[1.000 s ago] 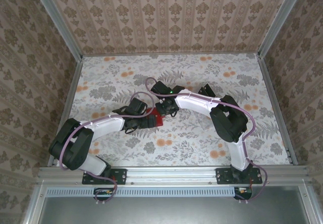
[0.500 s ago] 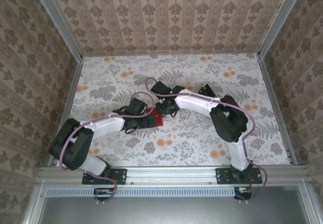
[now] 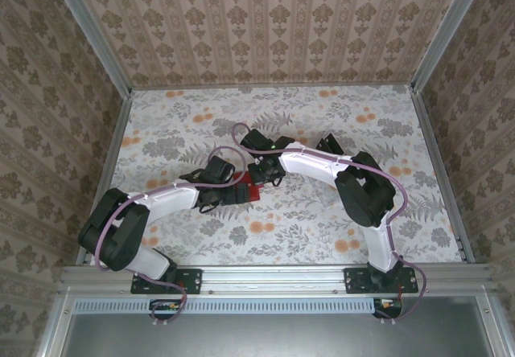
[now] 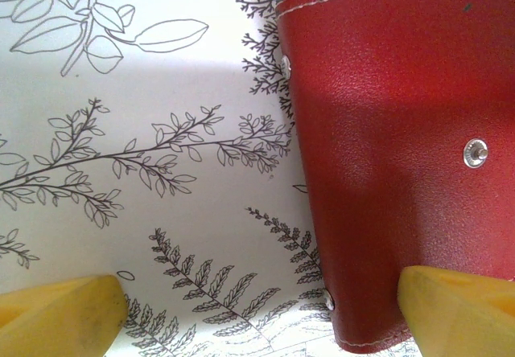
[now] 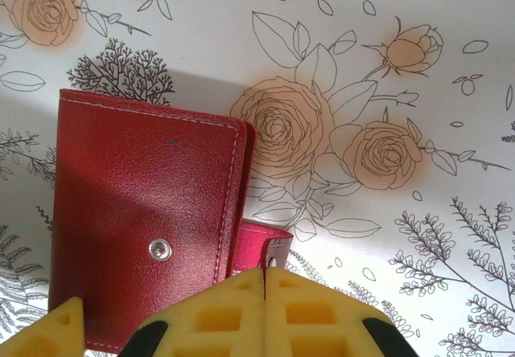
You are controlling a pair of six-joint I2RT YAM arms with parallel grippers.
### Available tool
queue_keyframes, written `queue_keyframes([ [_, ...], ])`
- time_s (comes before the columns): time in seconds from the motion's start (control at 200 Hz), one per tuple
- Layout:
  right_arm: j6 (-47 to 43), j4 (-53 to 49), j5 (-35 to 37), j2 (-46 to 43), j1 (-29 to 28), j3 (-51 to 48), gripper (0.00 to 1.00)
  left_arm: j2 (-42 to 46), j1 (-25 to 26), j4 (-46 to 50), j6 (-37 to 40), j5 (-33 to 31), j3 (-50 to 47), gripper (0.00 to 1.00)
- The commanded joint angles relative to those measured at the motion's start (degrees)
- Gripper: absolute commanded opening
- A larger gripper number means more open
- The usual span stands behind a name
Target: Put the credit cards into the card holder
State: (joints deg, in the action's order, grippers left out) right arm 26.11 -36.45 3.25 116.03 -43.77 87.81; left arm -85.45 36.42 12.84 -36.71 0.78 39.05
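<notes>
As left end effector (image 4: 257, 317) overlaps card holder (image 4: 386, 132), tablecloth (image 4: 161, 67)

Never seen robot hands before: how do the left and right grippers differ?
The left gripper has fingers wide apart; the right gripper has them pressed together. The left straddles an edge of the card holder; the right sits at its small flap. Both have yellow fingers.

Red card holder (image 5: 145, 212) flat on floral-patterned table (image 3: 338, 108).
</notes>
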Motion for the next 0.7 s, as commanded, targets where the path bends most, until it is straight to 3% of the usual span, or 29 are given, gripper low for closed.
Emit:
queue_keyframes([
  [0.0,1.19,-0.15,-0.75,-3.19,0.26,0.29,0.00,-4.73,-0.89,0.91,2.08,-4.07,-2.90,1.00],
  [0.695,7.51,9.56,-12.02,-1.31,1.26,-3.15,0.00,-4.53,-0.92,-0.09,2.65,-3.59,-3.28,1.00],
])
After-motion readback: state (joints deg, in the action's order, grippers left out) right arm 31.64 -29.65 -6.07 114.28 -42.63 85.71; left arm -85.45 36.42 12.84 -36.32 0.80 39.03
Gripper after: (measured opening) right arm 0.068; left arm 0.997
